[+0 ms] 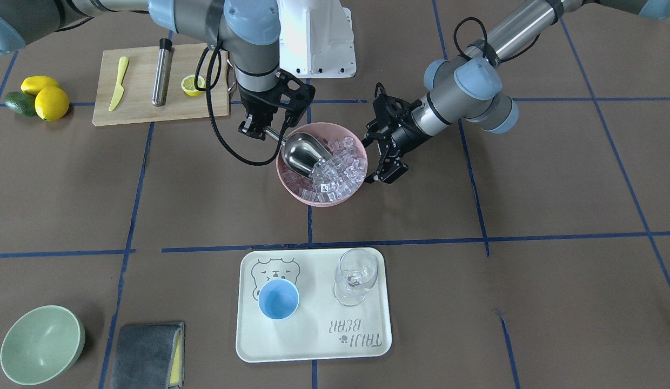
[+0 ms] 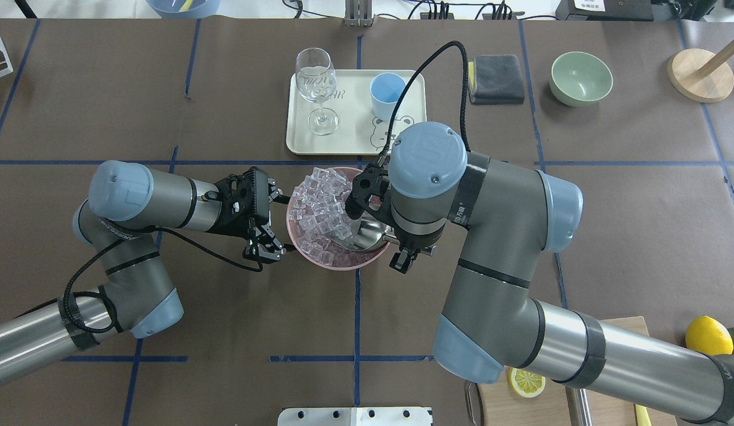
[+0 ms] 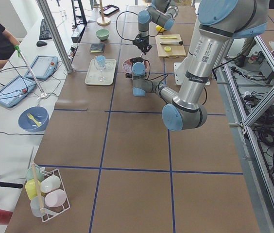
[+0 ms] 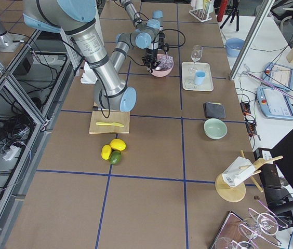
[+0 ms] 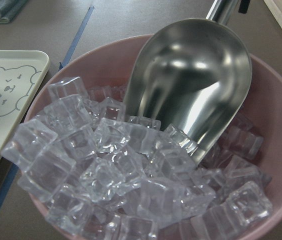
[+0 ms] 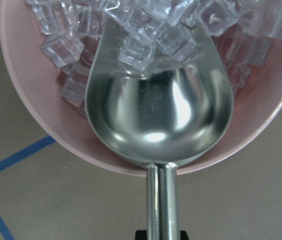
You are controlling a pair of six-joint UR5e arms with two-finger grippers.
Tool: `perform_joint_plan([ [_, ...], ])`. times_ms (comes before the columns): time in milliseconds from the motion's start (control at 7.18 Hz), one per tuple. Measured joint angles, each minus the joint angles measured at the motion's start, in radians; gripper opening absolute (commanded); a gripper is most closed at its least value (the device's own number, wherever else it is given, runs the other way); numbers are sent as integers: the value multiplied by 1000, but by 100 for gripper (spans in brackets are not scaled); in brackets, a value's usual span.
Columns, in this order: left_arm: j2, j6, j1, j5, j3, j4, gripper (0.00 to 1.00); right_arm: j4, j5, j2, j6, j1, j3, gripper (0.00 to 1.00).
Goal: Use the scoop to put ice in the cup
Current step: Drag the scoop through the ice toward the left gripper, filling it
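Note:
The steel scoop (image 1: 303,154) lies tilted in a pink bowl (image 1: 292,192), its front edge pushed into the ice (image 1: 340,167). My right gripper (image 1: 258,131) is shut on the scoop's rod handle just outside the bowl's rim. In the right wrist view a few cubes (image 6: 146,35) sit at the scoop's (image 6: 158,115) mouth. In the left wrist view the scoop's trough (image 5: 196,90) is bare above the ice (image 5: 106,165). My left gripper (image 1: 372,158) is open, its jaws spread beside the bowl's other rim. The light-blue cup (image 1: 278,300) stands empty on a cream tray (image 1: 313,346).
A clear wine glass (image 1: 355,275) stands on the tray next to the cup. A cutting board (image 1: 140,108) holds a steel cylinder (image 1: 162,73), a lemon half (image 1: 193,85) and a yellow knife (image 1: 118,84). A pale-green bowl (image 1: 40,343) and a grey cloth (image 1: 148,354) lie near the tray.

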Motion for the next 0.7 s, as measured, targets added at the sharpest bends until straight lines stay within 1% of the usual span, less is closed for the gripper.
perform_joint_plan([
  [139,0,0,-1,-1,-2,0,100,54,15,-22,30,0,6,0],
  [557,0,0,-2,-1,-5,1,100,112,33,-45,104,0,36,0],
  [696,0,0,-3,-1,-6,2,100,170,33,-68,143,-3,38,0],
])
